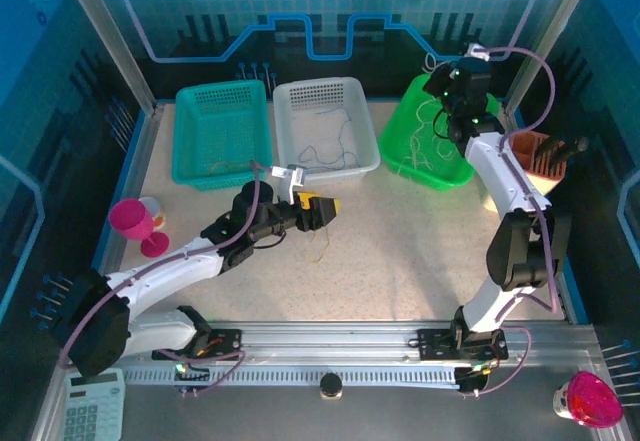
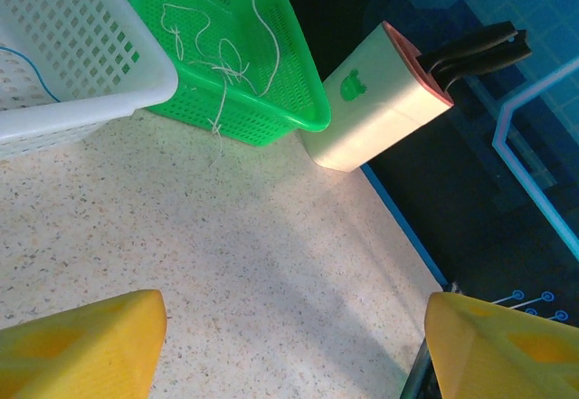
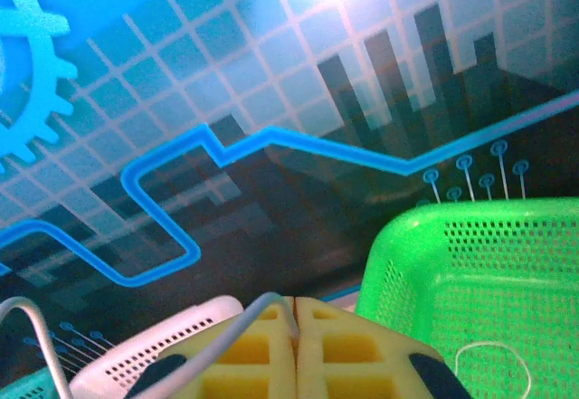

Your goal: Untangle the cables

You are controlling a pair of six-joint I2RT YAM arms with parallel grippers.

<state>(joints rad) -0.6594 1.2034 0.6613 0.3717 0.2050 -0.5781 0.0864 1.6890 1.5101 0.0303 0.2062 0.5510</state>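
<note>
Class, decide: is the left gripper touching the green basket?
Apart. In the left wrist view, a wide stretch of bare table lies between the open left gripper and the green basket.

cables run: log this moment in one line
left gripper open over table | right gripper shut on whitish cable over green basket | more cables in that basket and in white basket

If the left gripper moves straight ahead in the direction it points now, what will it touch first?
Probably the bare table, since the open left gripper seems tilted down toward it. If it travels level, the white knife block beside the green basket would come first; depth is unclear.
</note>
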